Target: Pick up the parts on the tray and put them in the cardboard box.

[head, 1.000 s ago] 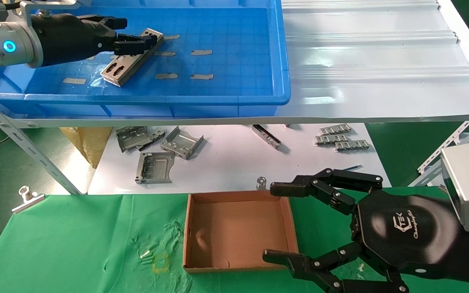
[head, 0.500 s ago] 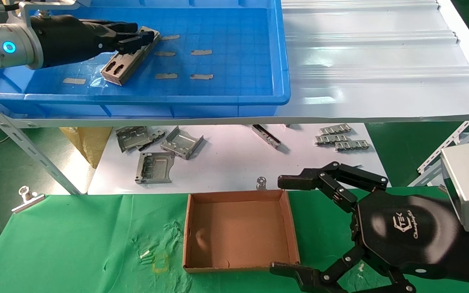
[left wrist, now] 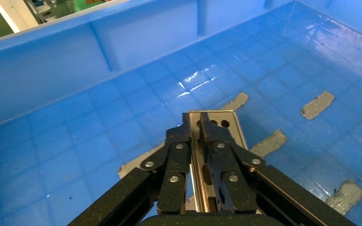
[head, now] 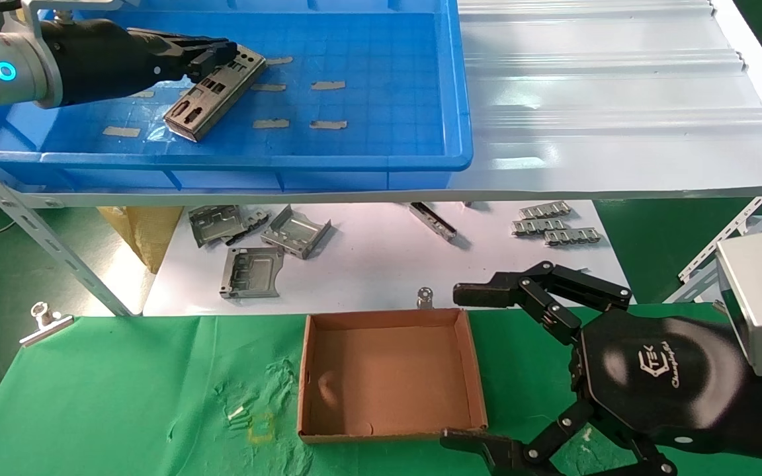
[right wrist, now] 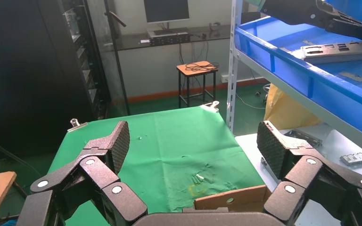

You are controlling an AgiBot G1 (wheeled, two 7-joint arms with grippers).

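At the upper left of the head view the left gripper (head: 219, 53) reached into the tray (head: 381, 155), a wide blue bin with a grid floor dotted with grey tape scraps (head: 327, 84). Its fingers were pressed together on the far end of the parts (head: 214, 94), a small stack of punched metal plates; in the left wrist view the fingertips (left wrist: 187, 136) pinched the stack's long edge just short of three round holes. The stack lay slanted, its near end low towards the tray floor.

The tray sat on a white corrugated sheet (head: 619, 99) forming an upper shelf on perforated angle posts (head: 43, 244). Below the shelf a white board (head: 368, 264) carried bent grey brackets (head: 268, 244) at left centre and small ridged strips (head: 556, 225) to the right.

In the lower centre the cardboard box (head: 387, 433) stood open on a green cloth (head: 123, 396), its floor bare. The right gripper (head: 470, 367) hung at the lower right, just beside the box's right wall, its fingers spread wide and holding nothing. A metal clip (head: 43, 320) gripped the cloth's left edge.

The right wrist view showed the room beyond: dark cabinets (right wrist: 37, 70), a monitor (right wrist: 166, 10) on a bench, a small stool (right wrist: 197, 70) and a green floor.
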